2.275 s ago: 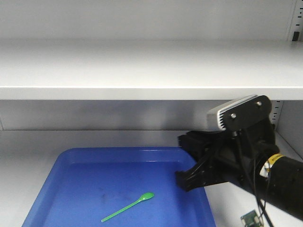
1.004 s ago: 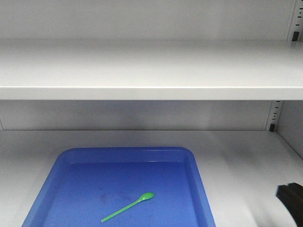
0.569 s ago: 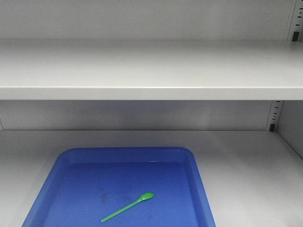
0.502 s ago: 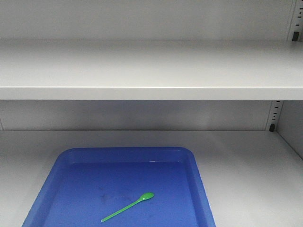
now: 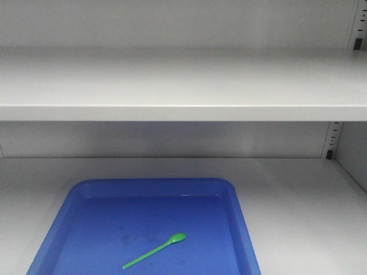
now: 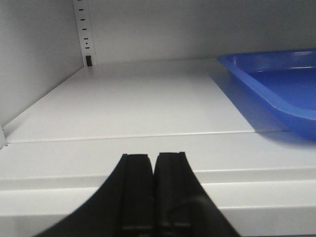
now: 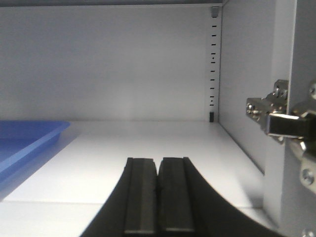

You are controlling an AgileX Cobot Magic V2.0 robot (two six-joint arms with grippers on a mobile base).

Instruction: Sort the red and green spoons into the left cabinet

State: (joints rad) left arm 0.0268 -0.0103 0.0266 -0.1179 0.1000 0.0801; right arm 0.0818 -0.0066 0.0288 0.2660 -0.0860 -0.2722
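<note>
A green spoon [image 5: 155, 250] lies flat in the blue tray [image 5: 241, 217] on the lower shelf of the left cabinet [image 5: 183, 86], bowl toward the right. The red spoon is out of view. My left gripper [image 6: 154, 157] is shut with nothing between its black fingers, low over the shelf's front edge, left of the tray [image 6: 256, 76]. My right gripper [image 7: 158, 160] is also shut and holds nothing, at the shelf front to the right of the tray [image 7: 29, 131]. Neither gripper shows in the front view.
An upper shelf spans the cabinet above the tray. Slotted uprights [image 6: 85, 29] [image 7: 213, 64] stand at the back corners. A metal door hinge [image 7: 281, 123] sits on the right side wall close to my right gripper.
The right arm, earlier over the tray's right edge, has pulled back to the lower right and left the front view. The green spoon has stayed put in the tray.
</note>
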